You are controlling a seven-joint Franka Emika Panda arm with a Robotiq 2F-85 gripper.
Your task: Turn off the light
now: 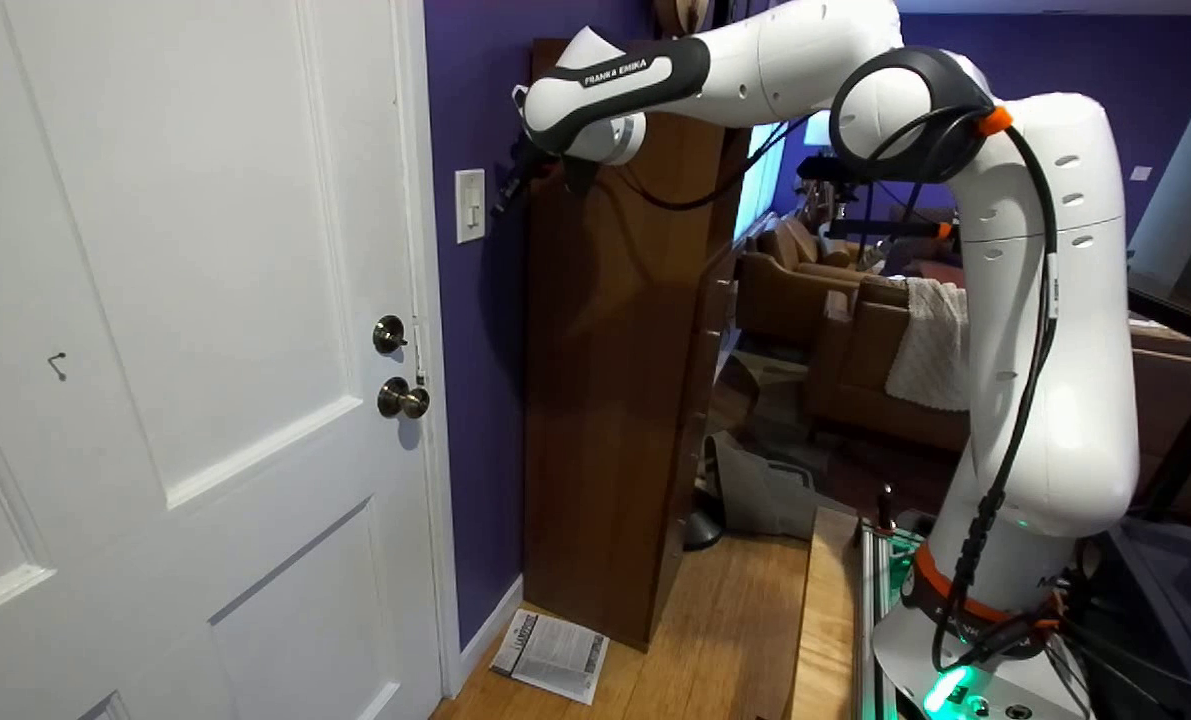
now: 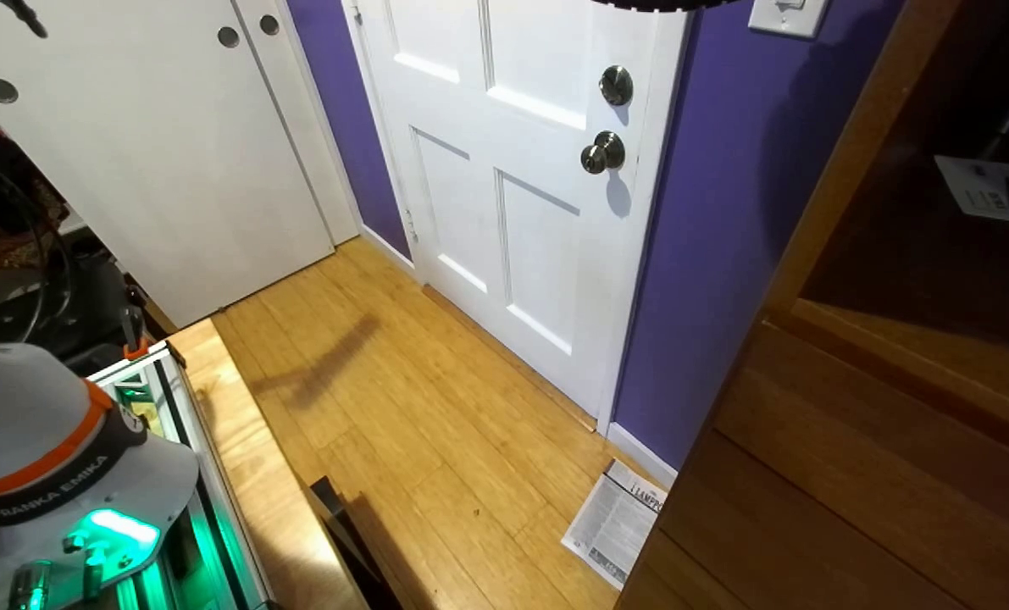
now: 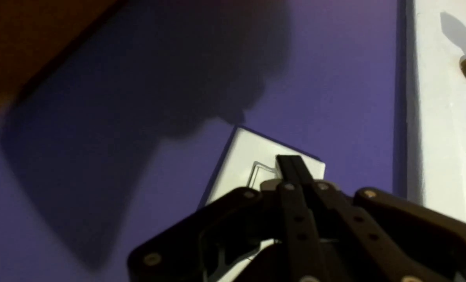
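- Purple wall (image 1: 490, 450) is the big backdrop, with a fat dark shadow (image 3: 139, 109) smeared over the paint in the wrist view
- Wood floor (image 2: 445, 449), honey-colored planks, kinda nice honestly
- White paneled door (image 1: 225, 250), visible in both exterior views
- Tall brown cabinet (image 1: 605, 400) up by the wall, plus a leather couch (image 1: 860, 370) with a pale throw (image 1: 930, 345) on it farther back in the room
- White robot arm (image 1: 1075, 350) reaching over toward the wall
- Newspaper (image 1: 552, 655) lying flat on the floor near the cabinet's foot
- Gripper (image 3: 290, 156) has its fingers pressed together
- White light switch plate (image 1: 470, 206) sits upright on the wall between door and cabinet; fingertips overlap it in the wrist view, can't tell if they're touching
- Metal door knob (image 1: 402, 398), deadbolt (image 1: 388, 334) just above
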